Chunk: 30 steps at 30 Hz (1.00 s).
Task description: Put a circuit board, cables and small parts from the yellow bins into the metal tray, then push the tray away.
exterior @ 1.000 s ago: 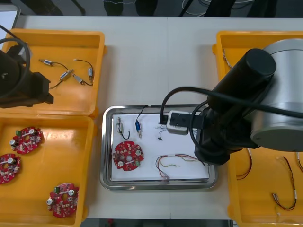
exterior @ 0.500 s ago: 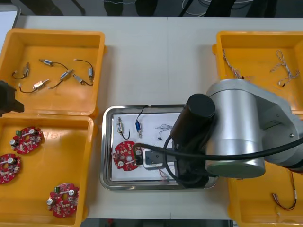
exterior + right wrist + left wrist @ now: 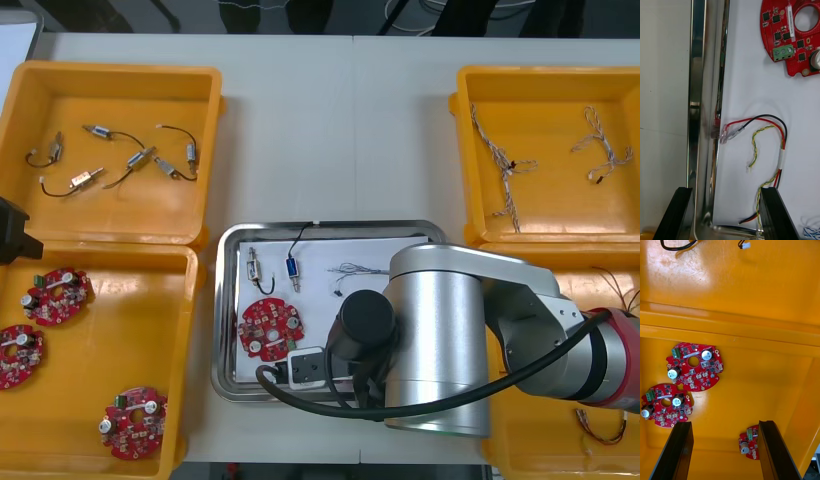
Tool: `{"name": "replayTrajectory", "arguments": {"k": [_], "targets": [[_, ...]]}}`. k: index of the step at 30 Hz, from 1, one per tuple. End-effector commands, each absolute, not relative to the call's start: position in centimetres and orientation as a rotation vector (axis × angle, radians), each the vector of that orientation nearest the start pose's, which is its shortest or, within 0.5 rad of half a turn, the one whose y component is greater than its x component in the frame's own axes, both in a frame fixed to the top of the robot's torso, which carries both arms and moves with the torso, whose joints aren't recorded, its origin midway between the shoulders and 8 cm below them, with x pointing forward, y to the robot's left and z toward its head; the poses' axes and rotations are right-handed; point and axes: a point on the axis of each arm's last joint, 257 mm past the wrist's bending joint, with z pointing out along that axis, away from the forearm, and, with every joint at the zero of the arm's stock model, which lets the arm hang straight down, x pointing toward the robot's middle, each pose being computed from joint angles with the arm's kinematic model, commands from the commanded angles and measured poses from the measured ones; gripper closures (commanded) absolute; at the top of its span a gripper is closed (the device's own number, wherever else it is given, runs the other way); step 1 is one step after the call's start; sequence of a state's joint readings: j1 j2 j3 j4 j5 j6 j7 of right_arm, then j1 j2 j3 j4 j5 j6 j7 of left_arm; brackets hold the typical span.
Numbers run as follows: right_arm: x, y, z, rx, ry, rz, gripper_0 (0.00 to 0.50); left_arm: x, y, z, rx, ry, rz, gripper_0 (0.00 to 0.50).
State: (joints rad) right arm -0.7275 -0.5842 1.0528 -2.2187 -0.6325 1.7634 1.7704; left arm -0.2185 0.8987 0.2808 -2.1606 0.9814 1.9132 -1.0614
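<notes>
The metal tray lies mid-table, white inside. In it are a red circuit board, two small metal parts, a blue and white cable and a red and yellow cable. My right arm covers the tray's right and near part. My right gripper is open and straddles the tray's rim, one finger over the table, the other over the white liner beside the cable. My left gripper hangs open above the near left bin's boards, holding nothing.
The far left yellow bin holds several small metal parts. Three boards lie in the near left bin. Blue and white cables lie in the far right bin, red and yellow cables in the near right one.
My right arm has swung from the tray's right side across to its near edge. The left arm has drawn back to the table's left edge.
</notes>
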Motion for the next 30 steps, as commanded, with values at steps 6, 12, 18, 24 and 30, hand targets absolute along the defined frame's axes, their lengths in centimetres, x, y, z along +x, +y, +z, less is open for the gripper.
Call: {"name": "replayTrajectory", "arguments": {"k": [6,12,18,24,30], "targets": [[28.0,-3.1,-30.9,-2.051,2.007,-0.179,0.0,37.1,38.8,-12.9,-0.164,2.675,0.046,0.0],[26.8,-2.4,-31.9,-2.014,2.044,-0.14,0.0,37.1,38.8,-12.9,-0.164,2.675,0.046,0.0],[26.5,-2.0,-32.8,-2.013,2.078,-0.129,0.0,37.1,38.8,-12.9,-0.164,2.675,0.046,0.0],[27.2,-0.8,-33.4,-1.984,2.075,-0.125,0.0,37.1,38.8,-12.9,-0.164,2.675,0.046,0.0],[27.5,-0.1,-34.0,-1.971,2.045,-0.115,0.0,37.1,38.8,-12.9,-0.164,2.675,0.046,0.0]]}}
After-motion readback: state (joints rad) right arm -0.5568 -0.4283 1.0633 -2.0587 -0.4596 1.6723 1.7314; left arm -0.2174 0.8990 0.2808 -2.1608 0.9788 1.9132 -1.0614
